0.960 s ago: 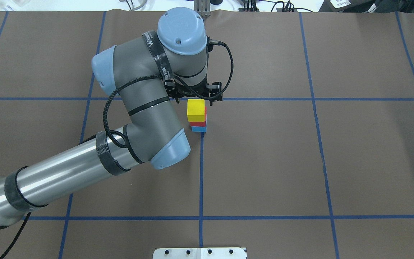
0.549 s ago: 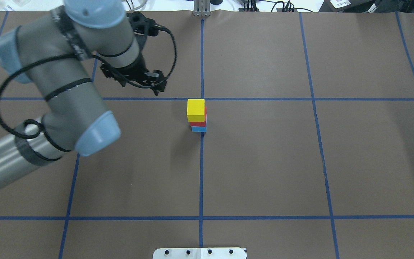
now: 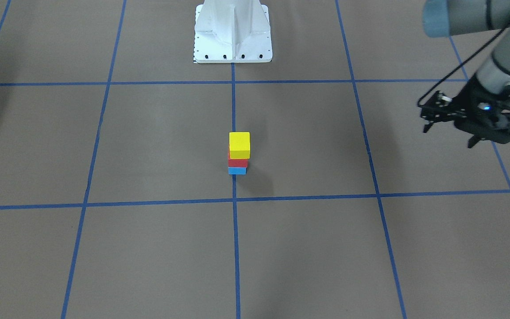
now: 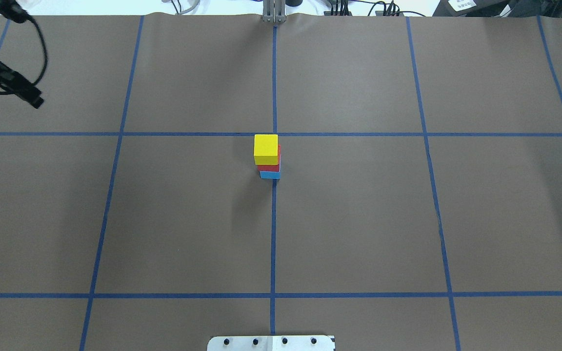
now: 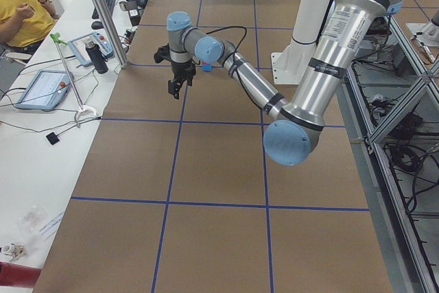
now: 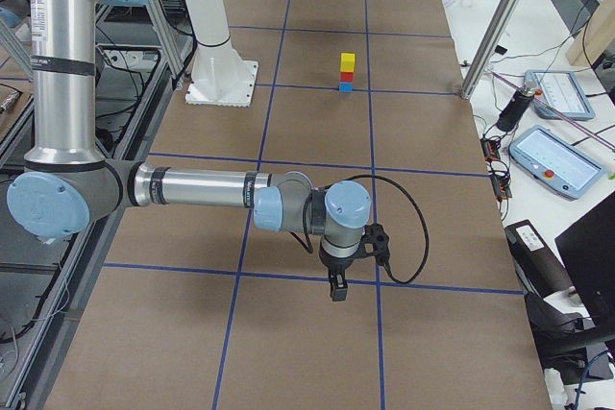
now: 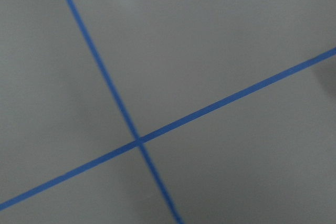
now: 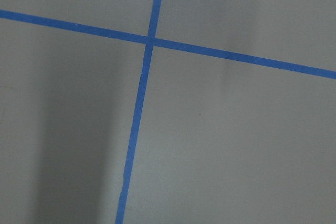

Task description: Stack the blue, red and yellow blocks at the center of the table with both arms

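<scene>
A stack stands at the table's centre: blue block (image 4: 270, 175) at the bottom, red block (image 4: 270, 167) on it, yellow block (image 4: 266, 148) on top. It also shows in the front view, with the yellow block (image 3: 239, 144) on top. My left gripper (image 3: 447, 137) is open and empty, raised far to the stack's left. One of its fingers (image 4: 32, 99) shows at the overhead view's left edge. My right gripper (image 6: 336, 287) hangs over bare table far to the stack's right. It shows only in the exterior right view, so I cannot tell whether it is open.
The white robot base (image 3: 233, 31) stands at the near table edge in front of the stack. Blue tape lines (image 4: 273, 234) grid the brown table. Tablets (image 6: 557, 156) and metal posts (image 6: 490, 36) line the far side, where an operator (image 5: 20, 5) sits.
My left arm has swung from just behind the stack away to the left, almost out of the overhead view. The stack has not moved.
</scene>
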You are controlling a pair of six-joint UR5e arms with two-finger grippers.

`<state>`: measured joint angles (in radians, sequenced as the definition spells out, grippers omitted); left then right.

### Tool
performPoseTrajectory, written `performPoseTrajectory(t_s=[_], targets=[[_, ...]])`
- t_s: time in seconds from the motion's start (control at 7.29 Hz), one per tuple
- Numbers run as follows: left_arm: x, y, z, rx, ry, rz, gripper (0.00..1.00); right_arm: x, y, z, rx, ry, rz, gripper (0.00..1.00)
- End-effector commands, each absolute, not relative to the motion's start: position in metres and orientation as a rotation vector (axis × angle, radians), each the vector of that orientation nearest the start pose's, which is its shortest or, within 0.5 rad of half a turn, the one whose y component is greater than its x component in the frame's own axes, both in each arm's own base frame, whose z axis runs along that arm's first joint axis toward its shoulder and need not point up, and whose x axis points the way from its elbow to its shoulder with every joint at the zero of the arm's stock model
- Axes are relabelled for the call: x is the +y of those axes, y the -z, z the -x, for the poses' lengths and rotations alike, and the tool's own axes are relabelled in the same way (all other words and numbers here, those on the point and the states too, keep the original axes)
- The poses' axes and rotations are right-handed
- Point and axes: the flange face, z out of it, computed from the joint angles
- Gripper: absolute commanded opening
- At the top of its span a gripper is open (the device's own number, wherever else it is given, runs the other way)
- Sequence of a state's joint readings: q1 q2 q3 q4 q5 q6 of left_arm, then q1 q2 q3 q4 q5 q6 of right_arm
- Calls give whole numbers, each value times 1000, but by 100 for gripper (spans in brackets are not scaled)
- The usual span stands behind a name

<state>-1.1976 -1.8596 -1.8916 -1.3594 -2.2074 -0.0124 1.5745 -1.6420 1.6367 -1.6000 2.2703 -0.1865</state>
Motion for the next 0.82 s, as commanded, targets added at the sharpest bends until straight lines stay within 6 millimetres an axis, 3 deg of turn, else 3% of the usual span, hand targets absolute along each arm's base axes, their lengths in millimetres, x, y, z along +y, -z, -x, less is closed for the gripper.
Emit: performPoseTrajectory(t_s=[0.0,0.14,0.27,0.41,0.55,0.69], targets=[[-545,-518,-25,718,-529,-267,100,-458,-668,-71,-700,163,-33,100],[-530,-581,5,743,-484,-261,100,-458,-668,-71,-700,161,-33,100],[-501,-645,13,749,-446,-194,100,-458,-668,-71,-700,163,-33,100],[-498,-663,31,735,-425,-212,100,-458,-667,-71,-700,167,-37,100],[-491,-663,61,724,-357,-233,100,-458,-667,-71,-700,167,-37,100],[-492,-663,66,732,-325,-174,100,-459,-666,-71,-700,167,-39,100]])
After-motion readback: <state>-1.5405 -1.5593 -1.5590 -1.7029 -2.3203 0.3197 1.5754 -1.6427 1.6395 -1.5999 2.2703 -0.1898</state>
